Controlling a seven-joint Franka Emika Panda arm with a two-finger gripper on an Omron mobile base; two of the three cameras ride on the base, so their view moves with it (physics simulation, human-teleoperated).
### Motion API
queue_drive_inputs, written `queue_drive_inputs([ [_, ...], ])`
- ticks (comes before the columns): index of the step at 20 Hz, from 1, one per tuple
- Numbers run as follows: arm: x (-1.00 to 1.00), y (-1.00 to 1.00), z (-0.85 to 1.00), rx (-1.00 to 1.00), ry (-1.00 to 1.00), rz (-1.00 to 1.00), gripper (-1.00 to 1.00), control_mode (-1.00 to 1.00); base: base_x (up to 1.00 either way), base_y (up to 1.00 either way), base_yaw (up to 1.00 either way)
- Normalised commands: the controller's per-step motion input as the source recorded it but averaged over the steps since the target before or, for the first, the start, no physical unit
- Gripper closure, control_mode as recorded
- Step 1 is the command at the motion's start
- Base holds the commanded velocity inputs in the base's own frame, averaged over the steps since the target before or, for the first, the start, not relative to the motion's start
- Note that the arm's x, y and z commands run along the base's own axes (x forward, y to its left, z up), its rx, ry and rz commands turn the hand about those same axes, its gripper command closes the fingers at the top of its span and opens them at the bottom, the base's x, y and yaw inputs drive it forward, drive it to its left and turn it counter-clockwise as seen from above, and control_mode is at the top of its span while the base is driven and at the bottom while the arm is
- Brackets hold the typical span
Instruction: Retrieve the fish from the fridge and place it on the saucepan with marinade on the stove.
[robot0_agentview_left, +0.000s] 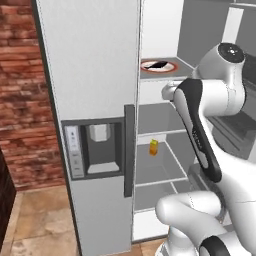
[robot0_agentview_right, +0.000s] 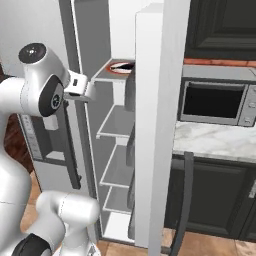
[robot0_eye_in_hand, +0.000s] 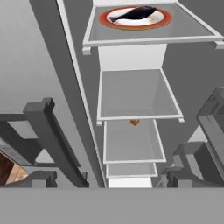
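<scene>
Fish (robot0_eye_in_hand: 136, 12) on upper fridge (robot0_agentview_left: 90, 75) shelf

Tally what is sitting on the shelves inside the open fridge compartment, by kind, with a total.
Fish: 1, dark, lying on the plate on the top shelf
Plate: 1, white with a red rim
Small yellow-orange item: 1, upright on a lower shelf
Total: 3

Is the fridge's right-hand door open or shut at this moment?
Open. The fridge interior shows: white shelves, the fish lying on a red-rimmed plate on the top shelf, a small yellow item lower down.
</scene>
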Motion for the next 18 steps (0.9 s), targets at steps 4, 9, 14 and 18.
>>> queue_drive_inputs([
  [4, 0.00, 0.00, 0.00, 0.00, 0.00, 0.00, -1.00, 1.00, 0.17, -0.46, -0.01],
  [9, 0.00, 0.00, 0.00, 0.00, 0.00, 0.00, -1.00, 1.00, 0.24, -0.28, 0.00],
  [14, 0.00, 0.00, 0.00, 0.00, 0.00, 0.00, -1.00, 1.00, 0.37, -0.13, -0.02],
  [18, 0.00, 0.00, 0.00, 0.00, 0.00, 0.00, -1.00, 1.00, 0.47, -0.01, 0.00],
])
